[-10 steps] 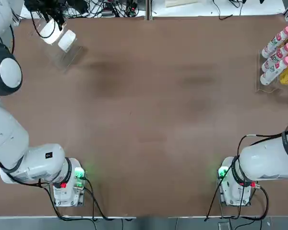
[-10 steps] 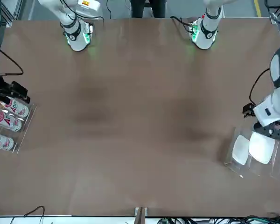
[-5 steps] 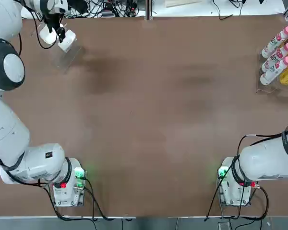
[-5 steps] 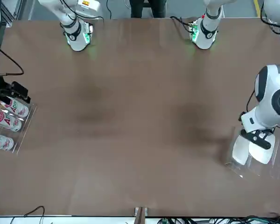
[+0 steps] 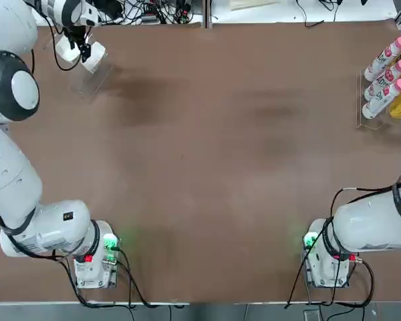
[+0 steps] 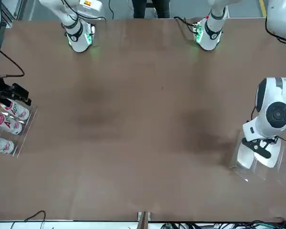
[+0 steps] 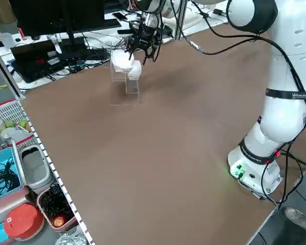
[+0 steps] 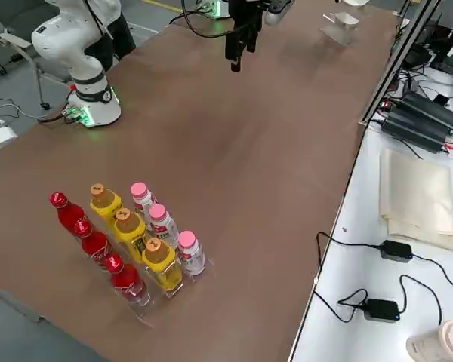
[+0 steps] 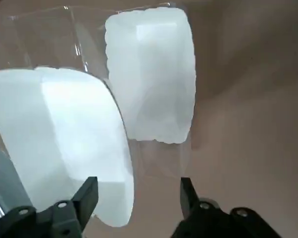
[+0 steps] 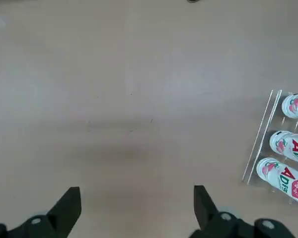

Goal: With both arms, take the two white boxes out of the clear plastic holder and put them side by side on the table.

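two white boxes (image 9: 156, 74), wrist-view scallops

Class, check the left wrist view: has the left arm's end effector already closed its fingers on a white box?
No; the left end effector stands open, its two fingertips well apart.

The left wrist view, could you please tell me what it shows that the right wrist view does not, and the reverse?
Only the left wrist view: the two white boxes in the clear plastic holder, with the left gripper open near them.

Only the right wrist view: three white bottles in a clear rack, and the right gripper, open with nothing between its fingers.

Both: brown tabletop and a pair of dark fingers.
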You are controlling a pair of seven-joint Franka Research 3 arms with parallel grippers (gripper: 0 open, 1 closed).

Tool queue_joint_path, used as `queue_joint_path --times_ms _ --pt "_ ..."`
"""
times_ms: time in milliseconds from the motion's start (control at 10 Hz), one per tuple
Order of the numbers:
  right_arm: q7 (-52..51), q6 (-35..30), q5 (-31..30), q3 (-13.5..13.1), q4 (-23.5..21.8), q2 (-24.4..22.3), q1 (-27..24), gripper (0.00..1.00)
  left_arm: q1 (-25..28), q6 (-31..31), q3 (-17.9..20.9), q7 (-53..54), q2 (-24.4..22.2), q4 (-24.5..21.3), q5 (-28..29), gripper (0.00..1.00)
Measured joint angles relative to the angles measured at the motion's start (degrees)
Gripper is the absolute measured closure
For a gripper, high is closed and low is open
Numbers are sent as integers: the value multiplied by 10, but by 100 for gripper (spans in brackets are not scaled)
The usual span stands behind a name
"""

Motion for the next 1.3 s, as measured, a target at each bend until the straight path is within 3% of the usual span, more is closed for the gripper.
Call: queue_joint_path --times_ms 200,400,700,900,1000,1200,1300 --pt "0 0 0 0 0 0 0 0 2 11 1 0 9 1 6 43" --pt "0 15 1 1 -5 1 1 0 2 13 1 -5 15 1 10 49" --pt "0 131 12 4 -84 12 18 0 3 15 1 -8 17 2 12 56" --pt "-1 207 27 5 -150 16 27 0 4 15 4 -8 18 4 13 71" --pt "-2 233 29 5 -174 16 41 0 7 15 5 -8 17 5 14 86" --pt "-12 254 29 7 -204 16 88 0 9 15 5 -8 17 7 15 98" --pt "-22 260 29 8 -213 16 115 0 9 15 4 -14 17 11 15 98"
